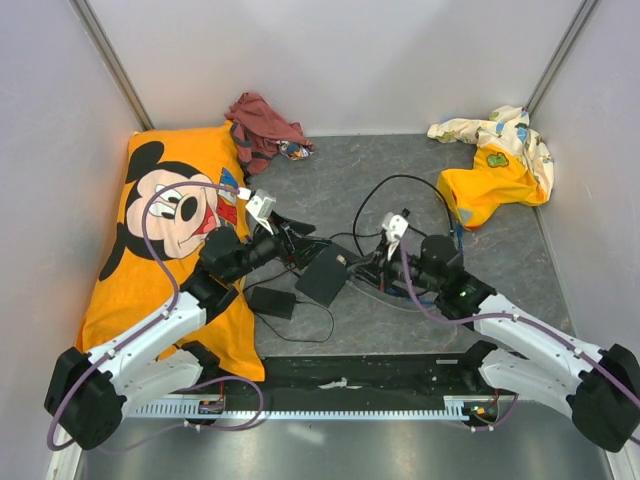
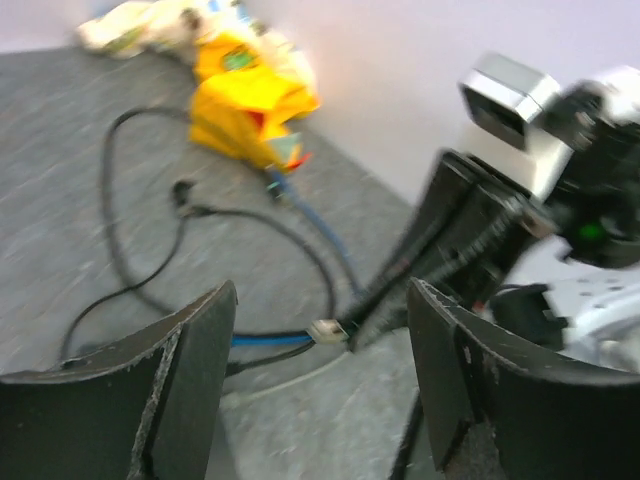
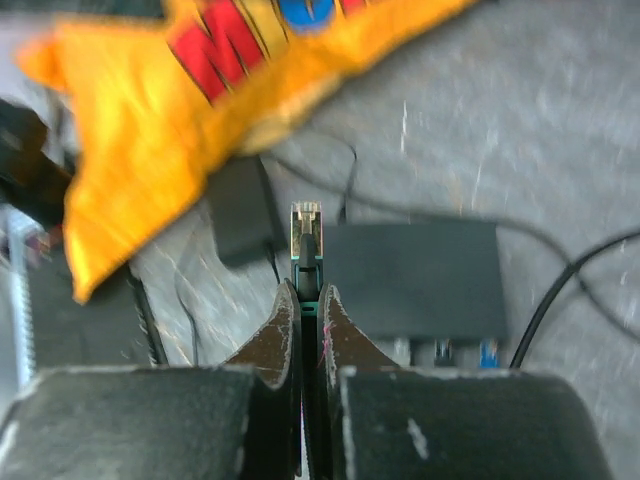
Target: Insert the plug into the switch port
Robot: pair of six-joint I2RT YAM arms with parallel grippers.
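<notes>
The switch [image 1: 322, 275], a thin flat black box, lies on the grey mat between the arms. In the right wrist view the switch [image 3: 415, 275] shows its ports [image 3: 445, 350] along the near edge. My right gripper [image 3: 307, 290] is shut on the plug [image 3: 306, 225], which has a clear tip and a teal boot and points past the switch's left end. From above, the right gripper [image 1: 372, 265] sits just right of the switch. My left gripper [image 2: 320, 290] is open and empty, with the plug [image 2: 325, 330] and a blue cable [image 2: 270, 340] showing between its fingers. From above, the left gripper [image 1: 290, 235] is at the switch's upper left.
A black adapter brick [image 1: 271, 302] with a cord lies left of the switch and also shows in the right wrist view [image 3: 243, 210]. An orange Mickey pillow [image 1: 170, 240] is on the left, a red cloth [image 1: 262, 125] at the back, a yellow cloth [image 1: 495, 180] at back right. Black cable loops [image 1: 400, 185] lie behind.
</notes>
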